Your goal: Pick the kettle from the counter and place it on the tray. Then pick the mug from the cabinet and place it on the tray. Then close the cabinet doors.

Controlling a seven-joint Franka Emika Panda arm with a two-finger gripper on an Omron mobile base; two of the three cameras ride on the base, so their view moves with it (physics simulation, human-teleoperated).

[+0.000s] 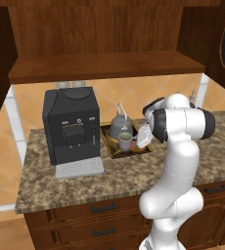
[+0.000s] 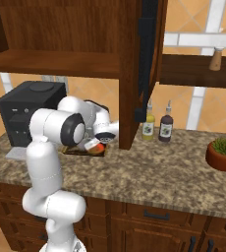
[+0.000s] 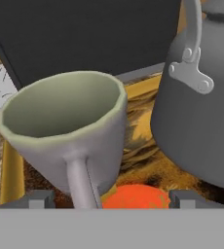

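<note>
The mug (image 3: 65,131) stands on the tray (image 1: 110,149) beside the kettle (image 1: 120,126), its handle toward the hand (image 3: 109,197), whose fingers are spread, released. It looks light, stiff, chippable ceramic; the handle seems the best hold.

No legible text anywhere.
</note>
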